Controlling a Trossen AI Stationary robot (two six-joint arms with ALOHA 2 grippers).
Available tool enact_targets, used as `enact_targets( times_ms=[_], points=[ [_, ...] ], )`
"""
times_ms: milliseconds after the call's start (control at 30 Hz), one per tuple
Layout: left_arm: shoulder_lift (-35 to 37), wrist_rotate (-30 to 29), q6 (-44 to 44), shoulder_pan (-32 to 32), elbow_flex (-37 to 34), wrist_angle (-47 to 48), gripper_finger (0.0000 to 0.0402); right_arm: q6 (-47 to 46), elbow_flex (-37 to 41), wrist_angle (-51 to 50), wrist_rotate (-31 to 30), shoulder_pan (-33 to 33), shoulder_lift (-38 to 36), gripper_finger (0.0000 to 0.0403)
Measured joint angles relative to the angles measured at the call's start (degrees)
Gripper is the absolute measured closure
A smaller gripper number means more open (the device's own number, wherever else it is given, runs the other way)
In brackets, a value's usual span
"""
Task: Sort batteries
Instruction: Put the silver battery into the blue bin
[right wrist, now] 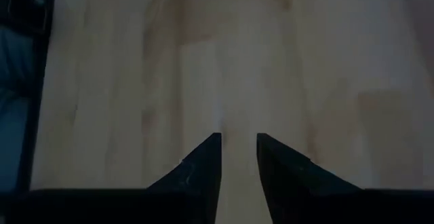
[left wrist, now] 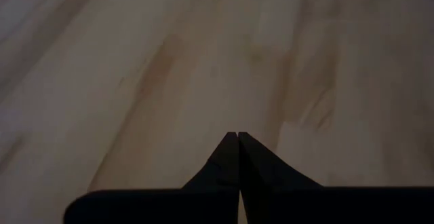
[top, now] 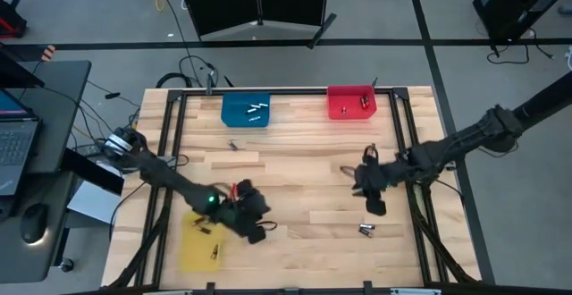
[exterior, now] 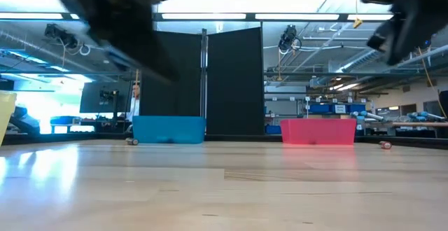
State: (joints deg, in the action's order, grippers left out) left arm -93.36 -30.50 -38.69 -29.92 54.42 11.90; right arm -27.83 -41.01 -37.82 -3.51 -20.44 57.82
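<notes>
A: Three bins sit on the wooden table point(top: 295, 165). The blue bin point(top: 246, 111) at the far edge holds several pale batteries point(top: 257, 109) lying loose on its floor.

B: And the red bin point(top: 351, 102) beside it?

A: It holds at least one small cell point(top: 364, 104) near its right wall, and a lighter speck at its left side that is too small to name. The yellow bin point(top: 200, 241) at the near left corner has at least three dark cells point(top: 202, 231) in it, at least two toward its far end and one toward its near end.

B: Any batteries outside the bins?

A: Yes. A dark one point(top: 233, 145) lies on the table just in front of the blue bin, and a silver one point(top: 366, 230) and a darker one lie together near the right side, close to the front.

B: Where are the grippers?

A: The left gripper point(top: 257, 234) hangs just beside the yellow bin's right edge. Its wrist view shows the two fingers point(left wrist: 227, 163) pressed together with nothing visible between them.

B: And the right?

A: The right gripper point(top: 376, 206) is over bare wood, a little beyond the silver battery. Its fingers point(right wrist: 203, 163) stand apart with a narrow gap, and only table shows through it.
</notes>
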Motion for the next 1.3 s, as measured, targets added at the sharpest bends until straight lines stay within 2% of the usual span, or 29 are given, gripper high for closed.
enact_targets(
  times_ms=[167, 300, 500, 800, 1033, 1300],
  points=[
    [0.0, 8.5, 14.2, 6.7, -6.0, -22.3, 0.0398, -11.5, 0.0, -1.0, -3.0, -10.3, 3.8, 0.0298],
    [0.0, 14.7, 21.6, 10.7, -8.7, -34.2, 0.0397, -21.0, 0.0, -1.1, -3.2, -18.7, 8.1, 0.0298],
    [0.0, 16.4, 25.0, 14.6, -8.7, -35.1, 0.0397, -32.6, 0.0, -1.2, -2.4, -27.5, 15.7, 0.0298],
    [0.0, 17.8, 25.2, 16.1, -8.7, -34.7, 0.0396, -34.1, 0.0, -1.1, -2.4, -28.8, 23.7, 0.0273],
    [0.0, 17.7, 25.2, 16.1, -8.7, -34.7, 0.0396, -35.0, 0.0, -0.8, -1.8, -28.9, 24.4, 0.0238],
    [0.0, 17.6, 25.2, 16.1, -8.7, -34.7, 0.0396, -38.0, 0.0, -0.4, -1.3, -28.9, 22.7, 0.0231]
  ],
)
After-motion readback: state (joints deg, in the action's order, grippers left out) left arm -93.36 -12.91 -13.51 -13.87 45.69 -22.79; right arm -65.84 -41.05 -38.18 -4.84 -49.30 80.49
